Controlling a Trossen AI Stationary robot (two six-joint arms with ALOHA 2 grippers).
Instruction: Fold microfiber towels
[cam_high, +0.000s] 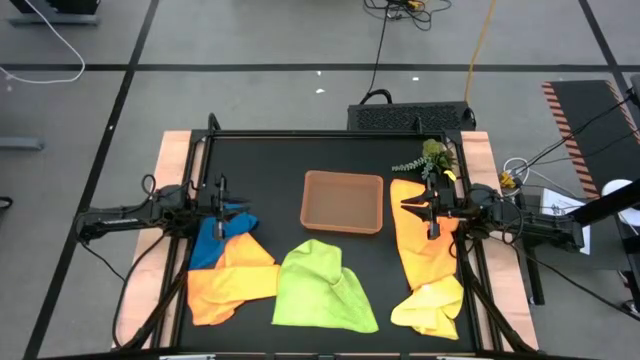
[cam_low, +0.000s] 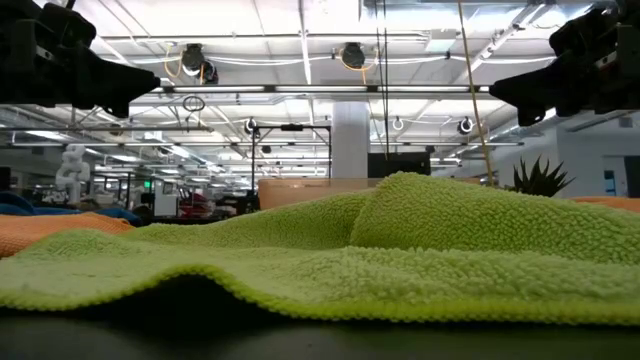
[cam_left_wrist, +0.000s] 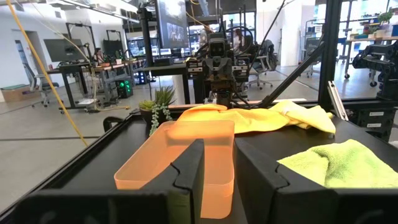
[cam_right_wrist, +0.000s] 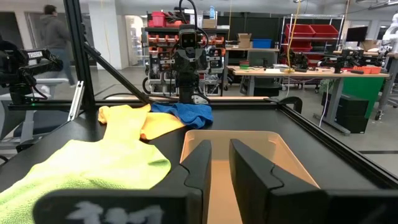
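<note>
Hovering nearly closed and empty, the left gripper (cam_high: 219, 197) above the blue towel (cam_high: 210, 243) may pinch two layers.

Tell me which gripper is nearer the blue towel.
Left. The left gripper hangs right over the blue towel; the right gripper is across the table, above the orange towel there.

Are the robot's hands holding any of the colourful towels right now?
No. Left gripper above the blue microfiber towel and right gripper above the orange microfiber towel are both empty, fingers slightly apart.
</note>
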